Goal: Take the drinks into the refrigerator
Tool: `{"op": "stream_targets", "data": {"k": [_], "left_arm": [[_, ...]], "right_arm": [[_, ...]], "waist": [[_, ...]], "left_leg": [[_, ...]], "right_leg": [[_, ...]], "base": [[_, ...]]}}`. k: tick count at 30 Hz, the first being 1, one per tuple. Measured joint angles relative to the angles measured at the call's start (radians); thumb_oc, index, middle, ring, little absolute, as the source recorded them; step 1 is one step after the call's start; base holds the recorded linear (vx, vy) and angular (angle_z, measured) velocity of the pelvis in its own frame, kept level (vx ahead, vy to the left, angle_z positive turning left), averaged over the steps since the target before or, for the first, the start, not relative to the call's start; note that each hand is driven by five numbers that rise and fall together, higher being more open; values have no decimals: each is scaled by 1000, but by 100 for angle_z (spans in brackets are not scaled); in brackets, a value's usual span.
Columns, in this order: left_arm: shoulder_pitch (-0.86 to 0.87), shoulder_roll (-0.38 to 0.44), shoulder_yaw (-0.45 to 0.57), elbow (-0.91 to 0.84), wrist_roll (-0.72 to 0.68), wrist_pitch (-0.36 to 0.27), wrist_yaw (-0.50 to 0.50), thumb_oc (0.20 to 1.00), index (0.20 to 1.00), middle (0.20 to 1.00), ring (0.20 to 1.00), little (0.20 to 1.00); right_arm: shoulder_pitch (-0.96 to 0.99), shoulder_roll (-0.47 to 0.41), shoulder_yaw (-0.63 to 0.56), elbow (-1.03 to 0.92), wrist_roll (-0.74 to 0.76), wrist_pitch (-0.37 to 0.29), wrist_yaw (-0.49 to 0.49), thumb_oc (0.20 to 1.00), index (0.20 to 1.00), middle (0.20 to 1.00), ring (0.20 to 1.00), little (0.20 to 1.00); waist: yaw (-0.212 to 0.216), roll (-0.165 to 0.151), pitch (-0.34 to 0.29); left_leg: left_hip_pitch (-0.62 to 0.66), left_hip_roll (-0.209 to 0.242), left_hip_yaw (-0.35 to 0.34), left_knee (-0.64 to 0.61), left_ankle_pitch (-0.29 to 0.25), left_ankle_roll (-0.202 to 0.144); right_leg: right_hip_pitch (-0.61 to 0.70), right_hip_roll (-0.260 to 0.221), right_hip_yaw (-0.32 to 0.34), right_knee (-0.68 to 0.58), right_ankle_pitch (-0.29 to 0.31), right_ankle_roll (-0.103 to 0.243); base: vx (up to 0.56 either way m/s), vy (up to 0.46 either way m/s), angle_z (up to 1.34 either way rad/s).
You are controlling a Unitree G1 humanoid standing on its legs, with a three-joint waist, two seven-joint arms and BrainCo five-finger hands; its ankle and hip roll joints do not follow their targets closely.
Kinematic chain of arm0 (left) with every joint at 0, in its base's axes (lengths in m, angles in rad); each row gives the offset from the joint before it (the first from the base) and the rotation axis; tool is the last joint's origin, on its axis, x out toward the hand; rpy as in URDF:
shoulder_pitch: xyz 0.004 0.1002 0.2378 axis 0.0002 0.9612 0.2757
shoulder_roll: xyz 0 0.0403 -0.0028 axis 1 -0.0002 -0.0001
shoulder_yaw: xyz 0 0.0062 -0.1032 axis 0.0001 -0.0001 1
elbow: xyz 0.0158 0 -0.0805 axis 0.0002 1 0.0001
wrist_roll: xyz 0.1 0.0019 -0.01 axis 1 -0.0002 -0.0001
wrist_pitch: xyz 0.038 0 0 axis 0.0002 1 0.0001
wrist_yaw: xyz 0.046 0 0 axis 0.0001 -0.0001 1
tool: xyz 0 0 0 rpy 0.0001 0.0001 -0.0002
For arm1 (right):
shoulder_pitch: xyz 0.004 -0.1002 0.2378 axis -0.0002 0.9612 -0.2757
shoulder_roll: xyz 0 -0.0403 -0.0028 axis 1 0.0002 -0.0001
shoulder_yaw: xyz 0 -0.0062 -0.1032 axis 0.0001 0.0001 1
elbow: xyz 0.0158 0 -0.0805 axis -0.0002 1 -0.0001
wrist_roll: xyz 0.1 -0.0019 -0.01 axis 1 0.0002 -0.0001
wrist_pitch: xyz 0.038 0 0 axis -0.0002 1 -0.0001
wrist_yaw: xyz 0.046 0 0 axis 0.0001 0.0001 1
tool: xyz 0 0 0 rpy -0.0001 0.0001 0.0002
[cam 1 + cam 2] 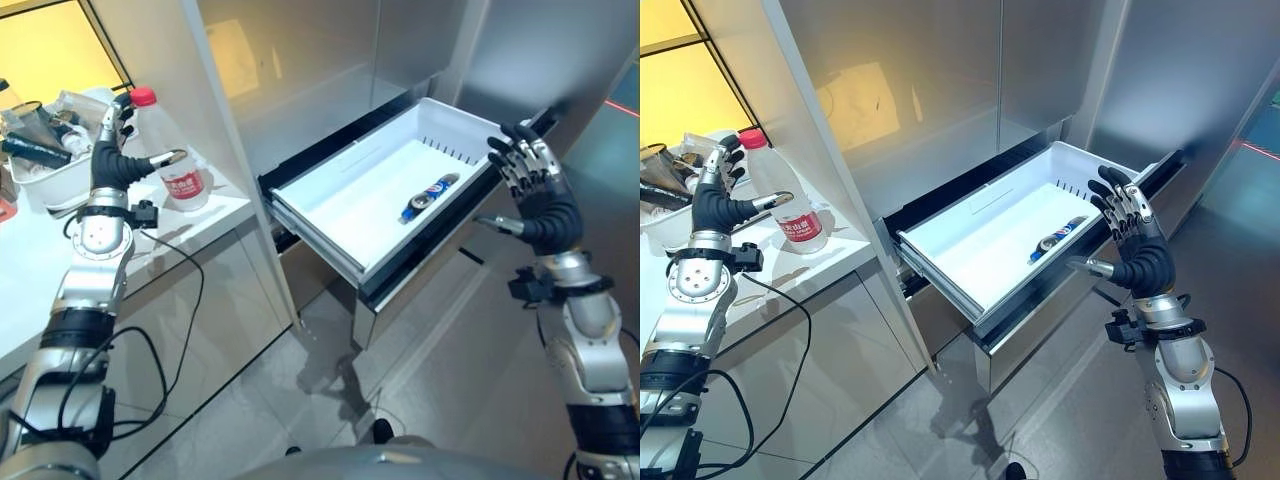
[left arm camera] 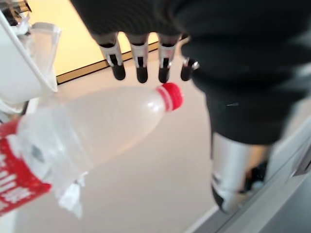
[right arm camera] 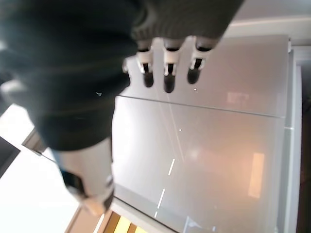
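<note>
Fingers of both hands spread and holding nothing; one bottle on the counter, one small bottle in the drawer.

Left hand (image 1: 112, 158) stands just beside the single clear red-capped bottle (image 1: 172, 158) on the white counter (image 1: 40, 270), thumb stretched toward it, no grasp. Right hand (image 1: 1132, 240) hovers at the front corner of the one pulled-out white refrigerator drawer (image 1: 940, 265), where one small blue-labelled bottle (image 1: 429, 195) lies on its side. A white bin (image 1: 45, 180) of clutter sits left of the bottle.
</note>
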Motion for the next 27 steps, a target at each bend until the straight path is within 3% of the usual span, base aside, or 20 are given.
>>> {"op": "stream_targets", "data": {"k": [27], "left_arm": [[1,-4,1,88,-8,42,-14,1000,1000,1000,1000,1000]], "right_arm": [[10,0,-1,-8,0,7,18,1000,1000,1000,1000,1000]], "waist": [[-4,-14,-2]], "left_leg": [[2,4,-2,0,0,0]], "right_leg": [[3,0,-3,-5,0,0]], "base": [[0,0,0]]}}
